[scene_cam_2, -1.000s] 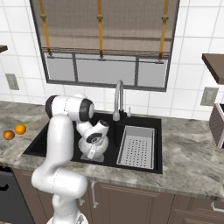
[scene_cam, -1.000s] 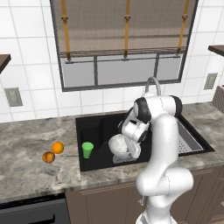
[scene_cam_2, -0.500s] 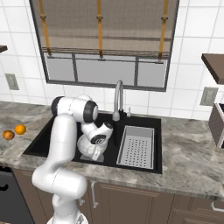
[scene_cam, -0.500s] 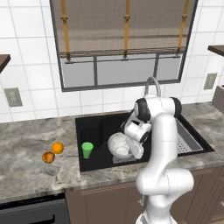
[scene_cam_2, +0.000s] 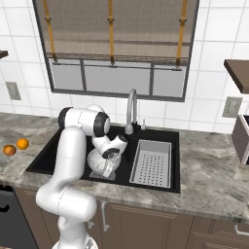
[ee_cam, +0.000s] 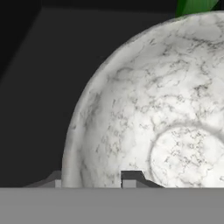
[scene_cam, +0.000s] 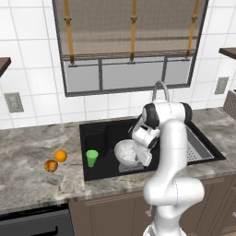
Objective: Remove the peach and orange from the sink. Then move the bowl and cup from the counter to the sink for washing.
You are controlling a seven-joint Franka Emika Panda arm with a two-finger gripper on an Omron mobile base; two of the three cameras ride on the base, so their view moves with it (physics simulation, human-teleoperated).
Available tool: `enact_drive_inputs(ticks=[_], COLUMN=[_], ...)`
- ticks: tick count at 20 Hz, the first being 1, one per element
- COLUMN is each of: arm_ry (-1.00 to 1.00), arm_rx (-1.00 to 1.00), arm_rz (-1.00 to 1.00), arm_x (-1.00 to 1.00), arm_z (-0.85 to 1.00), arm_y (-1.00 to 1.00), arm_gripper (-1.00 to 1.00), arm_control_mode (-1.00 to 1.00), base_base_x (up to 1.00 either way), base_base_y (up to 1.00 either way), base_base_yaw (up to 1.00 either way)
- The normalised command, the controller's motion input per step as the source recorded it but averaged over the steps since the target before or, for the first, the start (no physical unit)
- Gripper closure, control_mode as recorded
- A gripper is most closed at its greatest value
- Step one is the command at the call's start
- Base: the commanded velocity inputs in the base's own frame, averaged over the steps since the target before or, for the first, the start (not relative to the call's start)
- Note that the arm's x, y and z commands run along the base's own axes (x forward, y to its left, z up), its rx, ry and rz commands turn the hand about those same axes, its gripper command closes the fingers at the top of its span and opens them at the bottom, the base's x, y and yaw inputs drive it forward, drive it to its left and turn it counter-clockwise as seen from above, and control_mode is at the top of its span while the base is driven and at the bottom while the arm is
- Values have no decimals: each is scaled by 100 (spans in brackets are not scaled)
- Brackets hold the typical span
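The whitish-grey bowl [scene_cam: 125,153] [scene_cam_2: 96,157] [ee_cam: 153,118] rests in the black sink [scene_cam: 97,128] [scene_cam_2: 154,134], near the basin's middle and somewhat tipped. My gripper [scene_cam: 144,159] [scene_cam_2: 107,170] [ee_cam: 93,181] reaches down at its right rim. One fingertip [ee_cam: 131,178] is inside the bowl and the other outside, and the jaws stand slightly apart from the rim, so it is open. The green cup [scene_cam: 92,158] [ee_cam: 194,5] stands upright in the sink, left of the bowl. On the counter to the left lie the orange [scene_cam: 60,155] [scene_cam_2: 22,144] and the peach [scene_cam: 50,166] [scene_cam_2: 9,150], side by side.
A grey perforated rack [scene_cam_2: 151,163] [scene_cam: 196,147] fills the sink's right part. The curved silver faucet [scene_cam_2: 130,112] [scene_cam: 160,90] rises behind the basin. Tiled wall and a window lie behind, with granite counter [scene_cam_2: 214,170] on both sides.
The jaws have widened around the bowl's rim. The hand has shifted slightly while the bowl has stayed almost where it was. Cup and fruit have not moved.
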Motion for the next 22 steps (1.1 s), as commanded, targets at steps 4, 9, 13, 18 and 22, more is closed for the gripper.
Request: enact_drive_inputs(ticks=[4, 9, 13, 18, 22], arm_ry=[0, 0, 0, 0, 0], arm_rx=[0, 0, 0, -2, -5], arm_rz=[0, 0, 0, -1, -6], arm_x=[0, -2, -7, -12, -18], arm_z=[10, 27, 37, 39, 37], arm_y=[5, 0, 0, 0, 0], arm_gripper=[-100, -100, -100, -100, -100], arm_control_mode=[-100, -100, -100, -100, -100], base_base_x=[0, 0, 0, 0, 0], base_base_y=[0, 0, 0, 0, 0], base_base_yaw=[0, 0, 0, 0, 0])
